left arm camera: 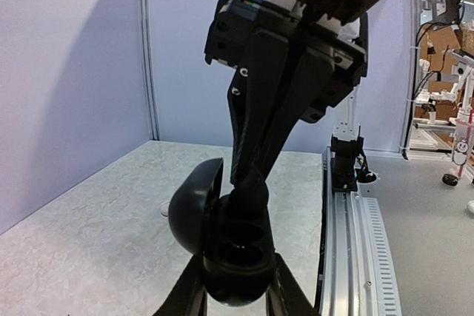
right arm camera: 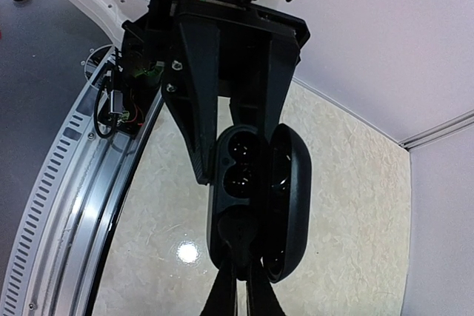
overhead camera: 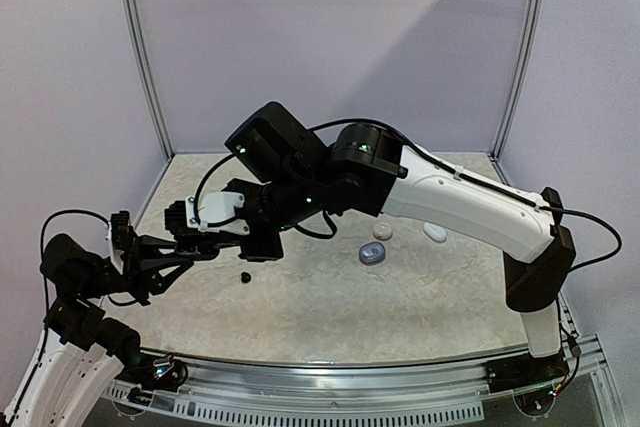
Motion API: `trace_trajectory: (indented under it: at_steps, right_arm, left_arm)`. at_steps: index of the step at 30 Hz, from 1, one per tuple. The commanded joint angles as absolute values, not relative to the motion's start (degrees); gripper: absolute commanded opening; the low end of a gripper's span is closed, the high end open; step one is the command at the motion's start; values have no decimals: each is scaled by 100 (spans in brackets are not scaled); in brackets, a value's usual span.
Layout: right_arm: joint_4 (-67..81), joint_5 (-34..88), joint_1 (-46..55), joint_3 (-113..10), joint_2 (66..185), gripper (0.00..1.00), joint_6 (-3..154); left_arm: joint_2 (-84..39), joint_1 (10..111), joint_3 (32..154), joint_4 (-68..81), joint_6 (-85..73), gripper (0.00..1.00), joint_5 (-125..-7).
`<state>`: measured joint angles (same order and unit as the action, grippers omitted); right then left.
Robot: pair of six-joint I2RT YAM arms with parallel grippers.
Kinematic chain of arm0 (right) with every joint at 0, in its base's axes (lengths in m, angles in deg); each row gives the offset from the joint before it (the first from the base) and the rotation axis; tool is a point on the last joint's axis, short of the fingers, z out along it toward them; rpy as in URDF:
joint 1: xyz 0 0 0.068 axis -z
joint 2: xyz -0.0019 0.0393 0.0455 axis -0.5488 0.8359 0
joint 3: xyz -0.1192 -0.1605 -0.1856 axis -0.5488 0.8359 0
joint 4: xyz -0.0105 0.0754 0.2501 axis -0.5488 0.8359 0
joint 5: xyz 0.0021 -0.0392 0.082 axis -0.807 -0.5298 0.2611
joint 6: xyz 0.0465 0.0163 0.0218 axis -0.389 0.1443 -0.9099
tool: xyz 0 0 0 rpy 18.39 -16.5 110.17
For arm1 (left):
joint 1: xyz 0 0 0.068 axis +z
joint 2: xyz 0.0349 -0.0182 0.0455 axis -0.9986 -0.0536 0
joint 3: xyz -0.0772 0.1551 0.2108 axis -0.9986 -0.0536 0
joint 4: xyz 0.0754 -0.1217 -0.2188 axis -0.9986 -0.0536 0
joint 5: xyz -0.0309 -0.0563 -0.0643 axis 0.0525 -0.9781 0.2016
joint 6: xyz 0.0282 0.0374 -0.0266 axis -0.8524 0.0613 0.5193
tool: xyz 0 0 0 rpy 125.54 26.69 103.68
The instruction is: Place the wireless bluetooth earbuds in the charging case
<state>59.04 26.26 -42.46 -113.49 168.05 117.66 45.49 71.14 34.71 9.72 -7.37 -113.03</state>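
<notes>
While our left gripper (left arm camera: 238, 286) clamps the open case (left arm camera: 231, 253), our right gripper (left arm camera: 250, 183) pinches an earbud (left arm camera: 254, 196) into it; a loose earbud (overhead camera: 245, 277) waits on the table (overhead camera: 400, 307).

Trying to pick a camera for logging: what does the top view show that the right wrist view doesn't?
Top only: a loose black earbud, a grey-blue case and two white pieces on the table. Right wrist only: the two wells inside the open black case, lid swung aside. Both: left gripper and right gripper meeting over the table.
</notes>
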Motion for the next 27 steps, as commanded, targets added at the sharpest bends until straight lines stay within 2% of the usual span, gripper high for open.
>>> trace_trajectory:
  at_steps: [1,7,13,20,24,27]
  right_arm:
    - [6191,2480,-4281,-11463,16943,0,11823]
    - [6152,2430,-4282,-11535,17028,1,11817]
    - [6015,2212,-4283,-11570,17194,21,11766]
    - [5776,2110,-4282,-11563,17084,35,11577]
    - [5474,2029,-4269,-11527,16828,35,11416]
    - [4828,2319,-4175,-11201,16338,36,11165]
  left_arm:
    - [4586,7113,3438,1101,-774,0,-11281]
    - [4599,7111,3437,1123,-805,0,-11325]
    - [4608,7111,3436,1137,-803,0,-11380]
    - [4633,7118,3445,1154,-751,0,-11281]
    - [4602,7111,3475,1171,-612,0,-10679]
    - [4516,7134,3537,1088,-414,0,-9562]
